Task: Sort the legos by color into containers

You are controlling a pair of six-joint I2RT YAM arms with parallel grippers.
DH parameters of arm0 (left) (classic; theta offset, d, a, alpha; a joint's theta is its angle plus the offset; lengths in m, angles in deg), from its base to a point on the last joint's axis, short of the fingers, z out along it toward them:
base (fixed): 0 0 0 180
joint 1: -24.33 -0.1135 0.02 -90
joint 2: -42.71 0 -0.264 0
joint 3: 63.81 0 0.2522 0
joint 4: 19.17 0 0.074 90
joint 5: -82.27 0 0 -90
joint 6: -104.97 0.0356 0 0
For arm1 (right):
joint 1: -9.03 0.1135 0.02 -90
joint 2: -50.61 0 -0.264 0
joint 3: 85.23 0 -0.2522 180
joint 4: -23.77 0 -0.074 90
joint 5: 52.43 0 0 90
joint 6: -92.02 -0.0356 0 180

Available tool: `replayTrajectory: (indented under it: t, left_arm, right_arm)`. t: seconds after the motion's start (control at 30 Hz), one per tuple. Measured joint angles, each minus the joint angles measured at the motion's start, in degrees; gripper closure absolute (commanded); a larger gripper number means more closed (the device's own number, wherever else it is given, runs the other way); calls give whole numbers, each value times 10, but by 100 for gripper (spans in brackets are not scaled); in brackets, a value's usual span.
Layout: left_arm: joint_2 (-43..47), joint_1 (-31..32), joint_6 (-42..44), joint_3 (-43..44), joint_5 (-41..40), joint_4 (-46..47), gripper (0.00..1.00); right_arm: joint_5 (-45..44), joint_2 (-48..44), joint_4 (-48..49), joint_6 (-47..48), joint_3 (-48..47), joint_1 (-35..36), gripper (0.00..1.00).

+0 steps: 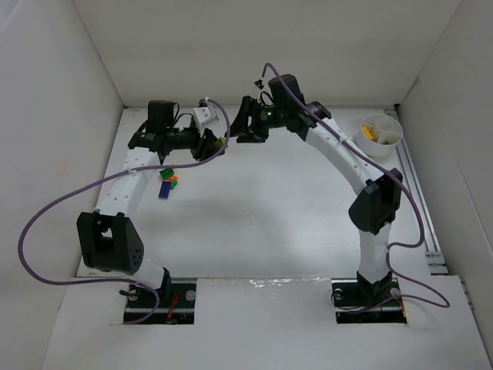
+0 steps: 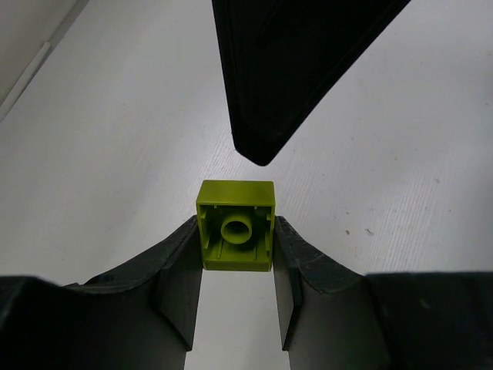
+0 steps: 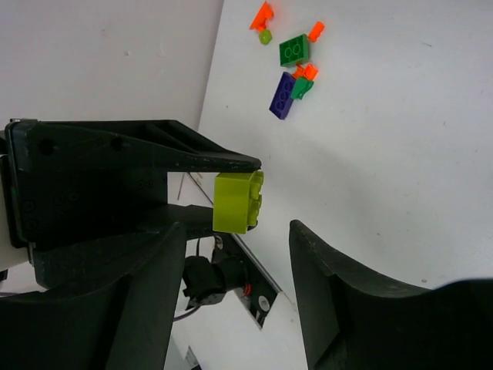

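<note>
1. Left claw (image 1: 212,143) clamped on a lime brick (image 2: 236,225), held off the desk (image 1: 269,223), toward the far edge and left of the middle.
2. Hollow underside of the brick turned to the left wrist camera, a left finger (image 2: 177,285) pressed flat on each side wall.
3. Right claw (image 1: 240,129) just beside the left one, tips pointed at it, jaws apart. Lime brick in front of the gap, no right finger (image 3: 339,285) touching it.
4. Cup (image 1: 383,150) at the far right corner of the desk, well apart from both claws, with yellow bits (image 1: 369,132) in one wedge compartment.
5. Loose pile near the left edge of the desk: green brick (image 3: 294,50), dark blue brick (image 3: 283,95) just beside it, orange bits (image 3: 262,15) scattered around them.
6. Cannot tell which pile pieces touch each other.
</note>
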Motion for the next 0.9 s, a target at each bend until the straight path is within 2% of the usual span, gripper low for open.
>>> replayTrajectory:
  t: [0.4, 0.57, 0.7, 0.83, 0.9]
  left_arm:
    - [-12, 14, -3, 13, -2, 2, 86]
    - [-12, 15, -3, 13, -2, 2, 86]
    - [-14, 16, -2, 14, -2, 2, 86]
    - [-19, 21, 3, 16, -9, -3, 86]
    - [-22, 25, 7, 16, -13, -4, 86]
  right_arm:
    - [-5, 12, -8, -3, -1, 17, 37]
    - [-6, 21, -9, -1, -8, 19, 43]
    - [-9, 33, -11, 2, -12, 19, 49]
    - [-11, 46, -15, 2, -23, 19, 62]
    - [-14, 49, -16, 3, -26, 19, 72]
